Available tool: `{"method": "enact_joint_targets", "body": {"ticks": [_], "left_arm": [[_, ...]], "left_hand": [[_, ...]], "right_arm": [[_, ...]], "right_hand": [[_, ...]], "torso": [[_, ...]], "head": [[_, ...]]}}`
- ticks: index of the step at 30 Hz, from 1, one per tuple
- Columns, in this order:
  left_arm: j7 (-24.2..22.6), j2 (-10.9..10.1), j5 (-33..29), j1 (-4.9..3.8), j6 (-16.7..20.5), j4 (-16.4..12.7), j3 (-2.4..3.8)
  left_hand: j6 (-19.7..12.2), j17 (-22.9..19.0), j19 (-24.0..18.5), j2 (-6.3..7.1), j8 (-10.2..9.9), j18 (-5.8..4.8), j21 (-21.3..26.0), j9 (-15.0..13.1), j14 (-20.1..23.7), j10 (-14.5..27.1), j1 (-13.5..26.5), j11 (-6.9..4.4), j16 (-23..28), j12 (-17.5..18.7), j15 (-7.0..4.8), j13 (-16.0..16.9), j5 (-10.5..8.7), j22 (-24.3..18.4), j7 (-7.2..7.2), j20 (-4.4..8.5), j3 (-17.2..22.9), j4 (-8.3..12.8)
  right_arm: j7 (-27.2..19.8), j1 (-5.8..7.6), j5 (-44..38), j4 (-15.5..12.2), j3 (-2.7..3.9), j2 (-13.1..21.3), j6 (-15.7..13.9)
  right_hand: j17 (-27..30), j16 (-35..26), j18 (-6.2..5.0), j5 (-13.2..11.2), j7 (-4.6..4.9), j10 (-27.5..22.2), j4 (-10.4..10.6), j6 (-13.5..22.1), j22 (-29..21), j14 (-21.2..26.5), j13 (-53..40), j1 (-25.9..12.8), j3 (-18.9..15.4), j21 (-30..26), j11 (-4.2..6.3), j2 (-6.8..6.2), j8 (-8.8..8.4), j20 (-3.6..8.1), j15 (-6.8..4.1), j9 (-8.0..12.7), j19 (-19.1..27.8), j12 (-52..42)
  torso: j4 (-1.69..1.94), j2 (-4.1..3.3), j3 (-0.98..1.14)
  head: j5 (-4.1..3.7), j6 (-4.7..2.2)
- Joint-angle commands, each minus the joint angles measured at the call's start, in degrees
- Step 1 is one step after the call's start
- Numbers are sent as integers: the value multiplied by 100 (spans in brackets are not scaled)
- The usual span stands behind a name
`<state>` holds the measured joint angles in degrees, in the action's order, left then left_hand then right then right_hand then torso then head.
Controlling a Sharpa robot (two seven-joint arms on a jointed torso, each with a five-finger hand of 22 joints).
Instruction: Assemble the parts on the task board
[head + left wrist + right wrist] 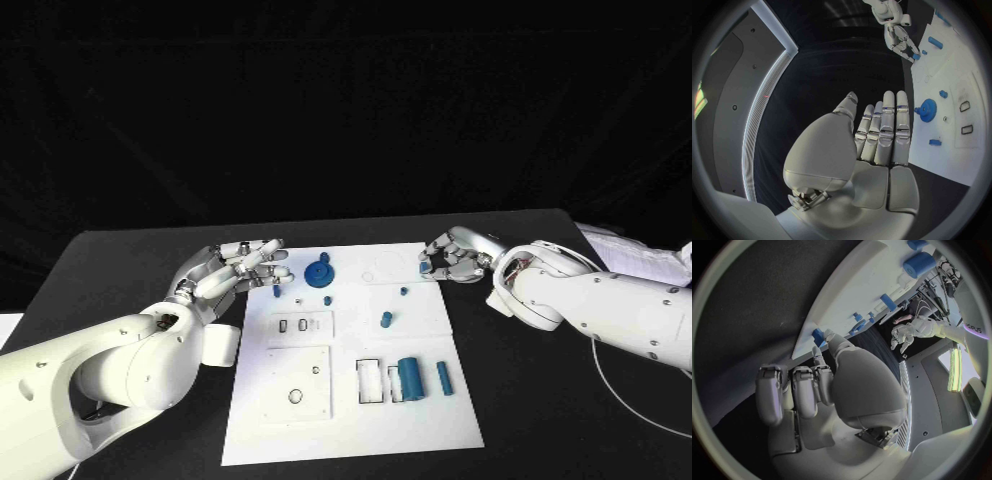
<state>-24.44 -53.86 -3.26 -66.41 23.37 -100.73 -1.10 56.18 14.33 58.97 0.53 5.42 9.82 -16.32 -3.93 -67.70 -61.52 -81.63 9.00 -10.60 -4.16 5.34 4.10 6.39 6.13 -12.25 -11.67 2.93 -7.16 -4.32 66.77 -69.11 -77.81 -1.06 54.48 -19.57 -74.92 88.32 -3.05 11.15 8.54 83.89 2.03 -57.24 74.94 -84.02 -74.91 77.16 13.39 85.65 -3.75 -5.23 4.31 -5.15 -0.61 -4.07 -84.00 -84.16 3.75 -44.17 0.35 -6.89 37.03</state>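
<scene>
My right hand (459,257) is at the far right corner of the white board (353,440), pinching a small blue part (427,266) at its fingertips. So I'd judge this the pick-up step; next it needs carrying to a matching slot and lining up. My left hand (235,270) hovers off the board's far left edge, fingers straight and close together, holding nothing. The parts look like hard smooth plastic: a toothed gear (319,272) near the left hand, two cylinders (411,379) near the board's right edge.
</scene>
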Motion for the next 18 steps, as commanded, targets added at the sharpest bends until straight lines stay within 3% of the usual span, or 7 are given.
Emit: {"method": "enact_joint_targets", "body": {"ticks": [1, 18], "left_arm": [[-26, 9, -3, -1, -117, -7, 3], [-18, 3, -3, -1, -114, -8, 3]], "left_hand": [[1, 7, 33, -30, -37, 67, 22, -4, -18, 1, -36, -6, 29, 30, 23, -4, -24, -7, 7, -9, -2, 47], [2, 12, 35, -37, -39, 67, 23, -5, -18, 1, -45, -7, 32, 31, 22, -4, -24, -7, 7, -7, 3, 55]], "right_arm": [[-21, -18, -43, 25, 0, -24, 136], [11, -47, -95, 70, 1, -69, 168]], "right_hand": [[-1068, 3, 94, -24, -4, 346, -53, -56, 517, -508, -1177, 57, 21, 14, 30, 19, 21, -16, -14, -7, -126, -36], [-1091, 11, 100, -35, -55, 371, -128, -252, 547, -513, -1208, 59, 97, 26, 73, 80, 72, 11, -47, -21, -140, -82]], "torso": [[-2, 1, 5], [-5, 0, 9]], "head": [[5, 12], [-1, 29]]}}
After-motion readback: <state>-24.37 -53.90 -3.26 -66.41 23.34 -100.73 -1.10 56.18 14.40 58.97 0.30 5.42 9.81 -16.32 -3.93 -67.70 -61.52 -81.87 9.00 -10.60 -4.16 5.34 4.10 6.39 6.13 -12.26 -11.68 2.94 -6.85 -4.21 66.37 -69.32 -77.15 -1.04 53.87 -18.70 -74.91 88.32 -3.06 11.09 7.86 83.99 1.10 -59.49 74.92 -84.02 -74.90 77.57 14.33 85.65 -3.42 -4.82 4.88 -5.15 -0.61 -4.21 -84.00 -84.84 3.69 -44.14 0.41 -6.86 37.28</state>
